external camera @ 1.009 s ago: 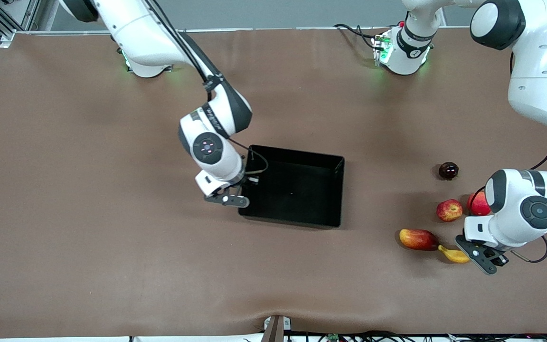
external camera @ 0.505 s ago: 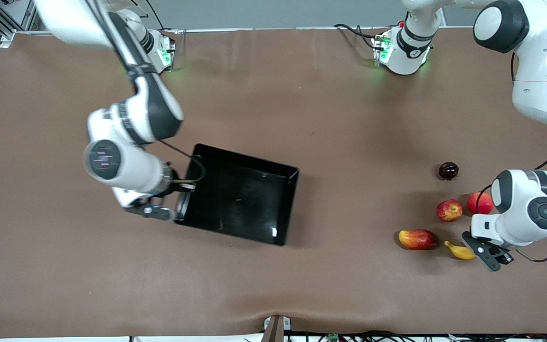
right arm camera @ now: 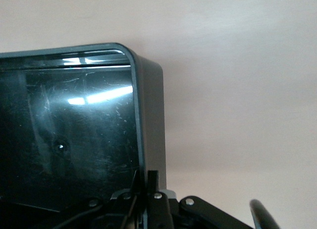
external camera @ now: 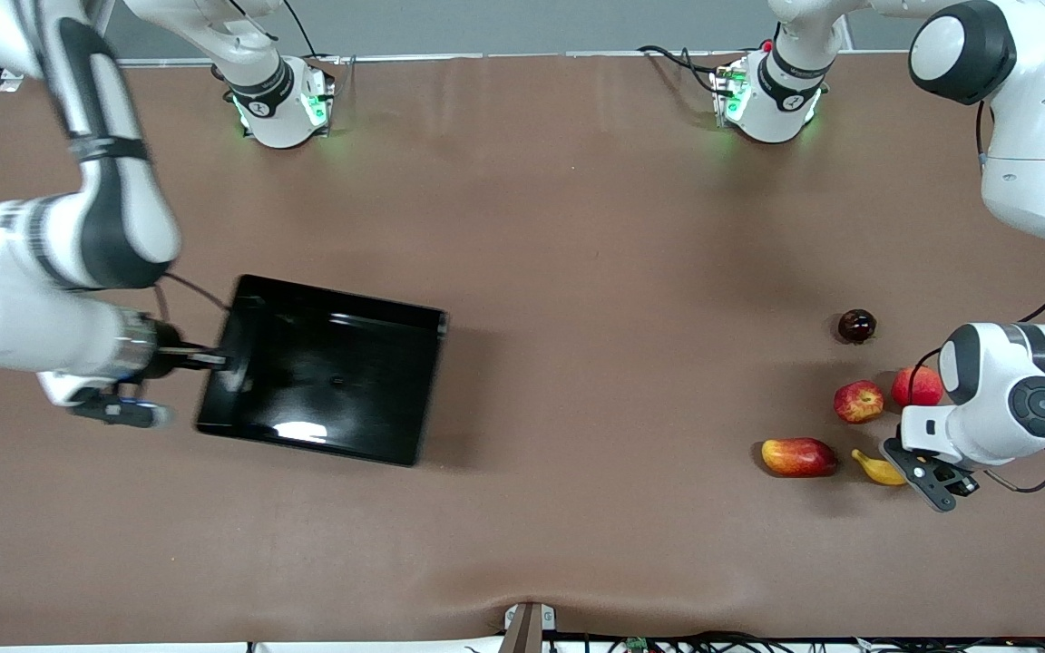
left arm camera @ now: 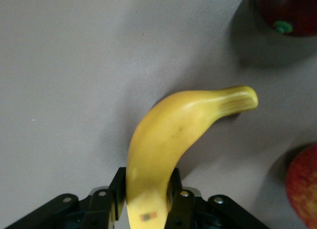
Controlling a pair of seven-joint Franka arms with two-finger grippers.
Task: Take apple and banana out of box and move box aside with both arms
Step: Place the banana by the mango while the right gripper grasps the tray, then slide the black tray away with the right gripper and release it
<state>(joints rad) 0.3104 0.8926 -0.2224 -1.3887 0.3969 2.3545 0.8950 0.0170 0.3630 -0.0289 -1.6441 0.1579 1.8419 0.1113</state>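
The black box (external camera: pixel 323 367) lies toward the right arm's end of the table. My right gripper (external camera: pixel 207 360) is shut on its short wall, which shows between the fingers in the right wrist view (right arm camera: pixel 147 187), where the box (right arm camera: pixel 74 130) fills one side. My left gripper (external camera: pixel 905 466) is opening around one end of the yellow banana (external camera: pixel 876 469), low over the table at the left arm's end. In the left wrist view the banana (left arm camera: pixel 168 140) curves away from the left gripper (left arm camera: pixel 147 189). The streaked red apple (external camera: pixel 858 401) lies on the table, farther from the camera than the banana, and shows at the edge of the left wrist view (left arm camera: pixel 304 187).
A red-yellow mango (external camera: pixel 797 456) lies beside the banana's free tip; it also shows in the left wrist view (left arm camera: pixel 285 11). An evenly pinkish-red fruit (external camera: pixel 914 387) sits beside the apple. A dark round fruit (external camera: pixel 856 325) lies farther from the camera.
My right gripper has moved the box from the table's middle toward the right arm's end. My left gripper has shifted the banana slightly away from the mango and the front camera.
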